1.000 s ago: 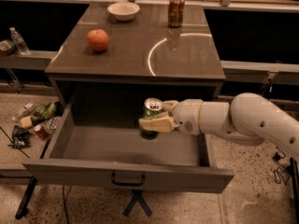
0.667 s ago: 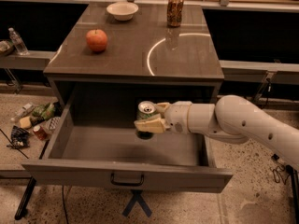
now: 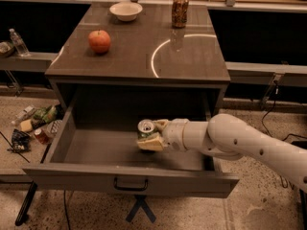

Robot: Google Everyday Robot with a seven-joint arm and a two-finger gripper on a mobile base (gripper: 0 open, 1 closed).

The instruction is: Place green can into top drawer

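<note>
Two cans (green can in opening pincer)

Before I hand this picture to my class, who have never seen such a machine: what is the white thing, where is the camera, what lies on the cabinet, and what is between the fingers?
There is one picture, taken from in front of a grey cabinet and looking down at it. The camera's mount does not show. The white tube coming in from the right is a robot arm. At its end sits the tool, two fingers that close like tongs. It is inside the open top drawer and is opening around a small green can, whose silver top shows. On the cabinet's top are a red apple, a white bowl and a brown speckled can. Wrappers lie on the floor at the left.
</note>
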